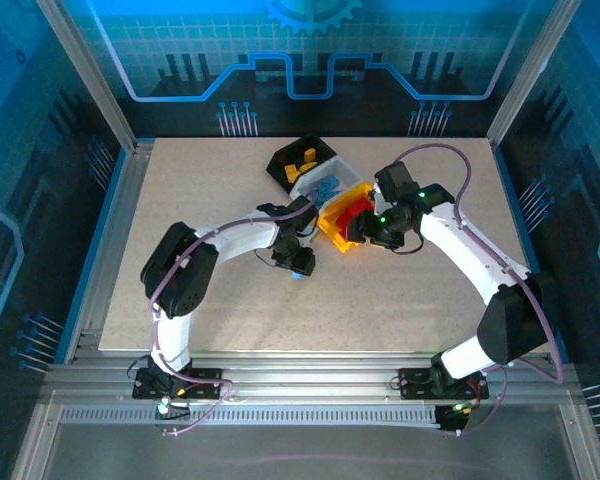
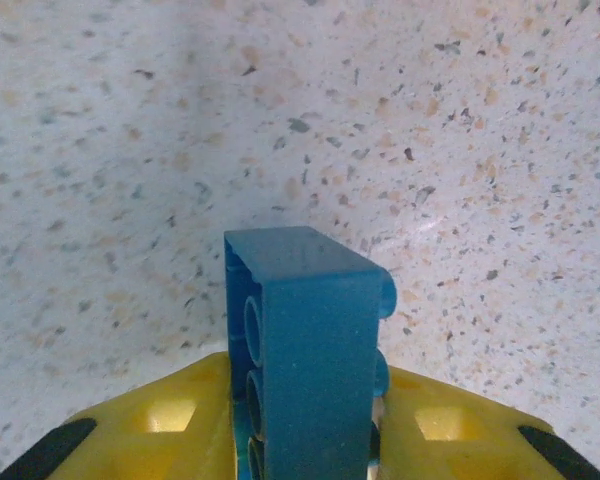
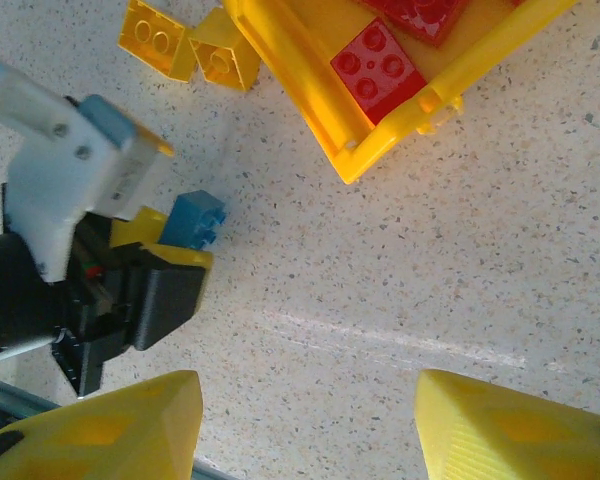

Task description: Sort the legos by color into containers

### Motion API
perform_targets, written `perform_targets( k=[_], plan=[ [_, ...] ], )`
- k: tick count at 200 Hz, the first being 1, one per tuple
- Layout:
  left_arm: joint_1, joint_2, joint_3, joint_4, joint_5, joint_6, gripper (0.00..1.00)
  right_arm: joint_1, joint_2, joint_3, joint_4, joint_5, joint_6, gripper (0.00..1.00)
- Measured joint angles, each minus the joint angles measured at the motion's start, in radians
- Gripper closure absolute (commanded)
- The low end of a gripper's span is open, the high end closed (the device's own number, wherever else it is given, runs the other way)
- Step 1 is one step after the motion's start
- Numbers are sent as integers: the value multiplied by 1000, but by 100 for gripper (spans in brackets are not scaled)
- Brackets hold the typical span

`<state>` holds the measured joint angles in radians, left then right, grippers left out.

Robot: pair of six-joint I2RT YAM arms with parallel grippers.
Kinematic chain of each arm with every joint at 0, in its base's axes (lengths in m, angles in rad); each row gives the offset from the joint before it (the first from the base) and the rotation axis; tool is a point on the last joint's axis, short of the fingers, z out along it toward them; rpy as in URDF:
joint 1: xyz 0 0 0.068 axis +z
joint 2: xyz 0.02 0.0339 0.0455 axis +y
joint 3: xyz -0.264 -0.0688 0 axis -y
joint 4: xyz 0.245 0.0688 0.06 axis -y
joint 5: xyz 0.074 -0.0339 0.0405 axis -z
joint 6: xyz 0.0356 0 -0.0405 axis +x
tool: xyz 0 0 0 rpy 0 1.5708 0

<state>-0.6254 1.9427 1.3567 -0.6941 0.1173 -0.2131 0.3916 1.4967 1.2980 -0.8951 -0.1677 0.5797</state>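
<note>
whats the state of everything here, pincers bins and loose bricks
left pincer, shut on the small blue plastic brick
right pincer, open and empty
yellow plastic bin, holds red bricks
white plastic bin, holds blue bricks
black plastic bin, holds yellow bricks
two loose yellow bricks, on the table beside the yellow bin, unsorted

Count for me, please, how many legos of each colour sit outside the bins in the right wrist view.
Yellow legos: 2, on the table beside the yellow bin
Blue lego: 1, gripped in the left hand
Red legos: 0 outside; those seen lie inside the yellow bin
Total outside: 3
</note>
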Motion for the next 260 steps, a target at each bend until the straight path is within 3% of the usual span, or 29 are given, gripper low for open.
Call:
perform_targets(
  k=[49, 80, 178, 216, 260],
  plan=[
    [98, -103, -21, 27, 69, -102, 70, 0, 0, -3, 6, 0, 0, 40],
    [177, -88, 86, 31, 132, -165, 69, 0, -14, -26, 6, 0, 0, 40],
    [196, 404, 851, 68, 247, -338, 63, 0, -200, -165, -6, 10, 67, 40],
    [201, 518, 959, 57, 248, -376, 56, 0, -261, -199, -18, 18, 95, 40],
    [211, 507, 943, 27, 251, -375, 50, 0, -294, -235, -27, 29, 106, 40]
  ],
)
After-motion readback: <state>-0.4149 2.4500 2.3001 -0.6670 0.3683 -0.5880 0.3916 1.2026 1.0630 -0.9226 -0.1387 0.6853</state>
